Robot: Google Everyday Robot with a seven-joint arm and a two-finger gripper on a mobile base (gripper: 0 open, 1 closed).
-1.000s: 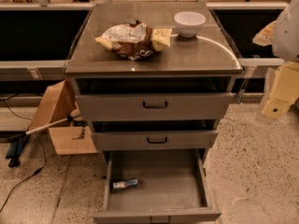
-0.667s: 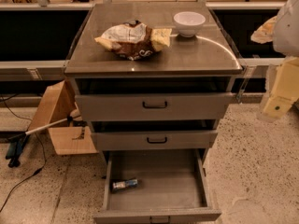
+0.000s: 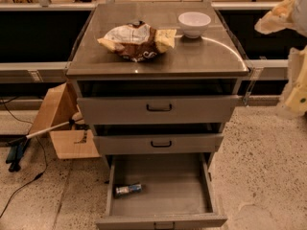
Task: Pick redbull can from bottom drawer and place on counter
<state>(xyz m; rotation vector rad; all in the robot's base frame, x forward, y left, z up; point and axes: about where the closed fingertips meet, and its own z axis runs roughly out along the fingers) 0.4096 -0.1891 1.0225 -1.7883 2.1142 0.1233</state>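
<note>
Bottom drawer (image 3: 168, 183) pulled open; redbull can (image 3: 128, 189) laid on its side by left wall, near front. Snack bag (image 3: 136, 41) and white bowl (image 3: 194, 24) set on counter (image 3: 192, 57). Gripper (image 3: 276, 19) held off counter's right edge; it is open.

I'm seeing the can (image 3: 128, 189) lying on its side in the btm drawer (image 3: 192, 195), front-left, near the left wall, blue-silver, long axis running left-right. The drawer's sitting pulled well out, grey, deep. The counter (image 3: 192, 56) is showing glossy grey on top of the cabinet. The gripper (image 3: 274, 19) is hanging at the far right by the counter, well apart from the can.
</note>
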